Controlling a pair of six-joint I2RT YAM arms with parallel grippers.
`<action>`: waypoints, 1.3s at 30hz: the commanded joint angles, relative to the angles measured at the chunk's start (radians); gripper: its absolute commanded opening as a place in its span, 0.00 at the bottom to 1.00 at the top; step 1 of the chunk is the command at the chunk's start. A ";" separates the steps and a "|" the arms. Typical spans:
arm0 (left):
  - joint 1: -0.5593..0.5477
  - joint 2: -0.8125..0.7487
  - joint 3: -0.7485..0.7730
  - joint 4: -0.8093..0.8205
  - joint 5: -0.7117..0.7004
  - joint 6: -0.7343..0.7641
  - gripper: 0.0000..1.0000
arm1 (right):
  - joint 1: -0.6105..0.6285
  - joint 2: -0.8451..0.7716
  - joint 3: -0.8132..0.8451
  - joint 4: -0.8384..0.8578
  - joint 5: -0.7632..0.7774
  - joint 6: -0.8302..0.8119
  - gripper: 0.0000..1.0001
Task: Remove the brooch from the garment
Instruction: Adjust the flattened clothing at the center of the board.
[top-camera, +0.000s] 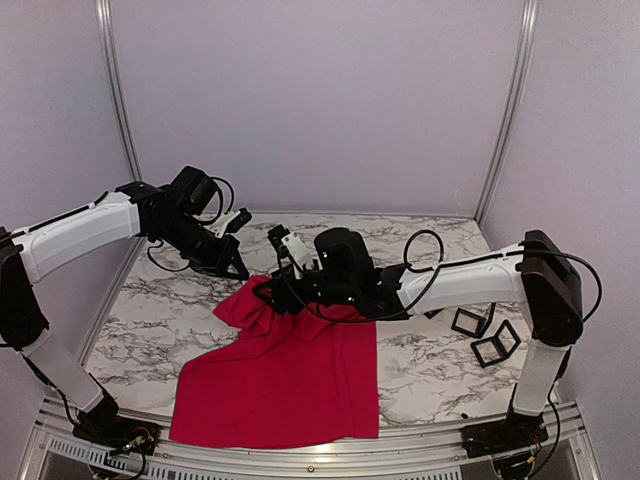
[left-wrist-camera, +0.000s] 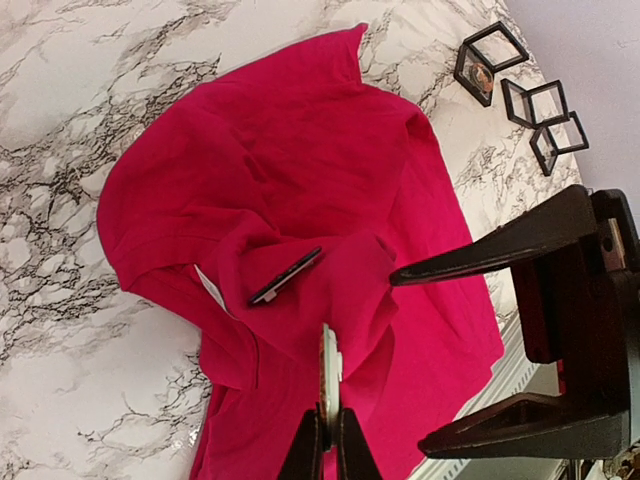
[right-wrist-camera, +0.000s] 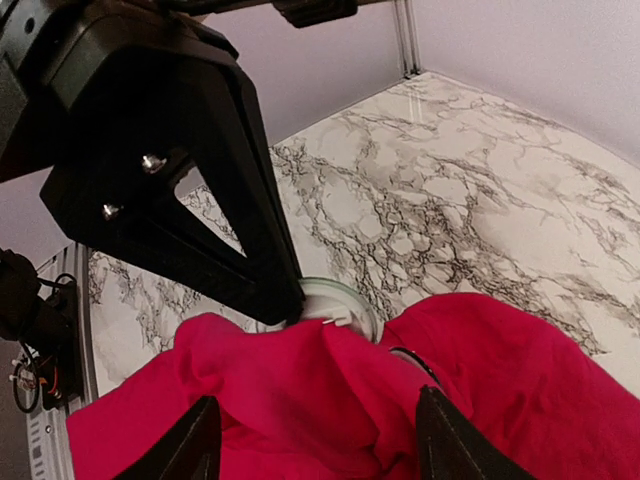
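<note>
The red T-shirt lies on the marble table, its upper left part bunched up. My left gripper is shut on the rim of a round, thin, pale brooch, seen edge-on just above the fabric. In the right wrist view the brooch shows a small white pin at its back, right against a raised fold of the shirt. My right gripper is open, its fingers straddling that fold. It faces the left gripper across the bunched cloth. A thin black flat piece lies in the folds.
Small black open-frame display boxes stand on the table right of the shirt, also in the left wrist view. The marble table is enclosed by lilac walls with metal posts. The shirt's hem reaches the near edge rail.
</note>
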 joint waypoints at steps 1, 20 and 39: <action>0.005 0.015 0.042 0.012 0.031 -0.010 0.00 | 0.005 0.006 0.083 -0.109 0.014 0.151 0.66; 0.008 0.006 0.039 0.009 0.018 0.000 0.00 | 0.058 0.113 0.167 -0.233 0.340 0.138 0.85; 0.016 0.005 -0.071 0.134 0.216 -0.029 0.00 | -0.085 0.057 0.056 -0.016 -0.064 -0.024 0.59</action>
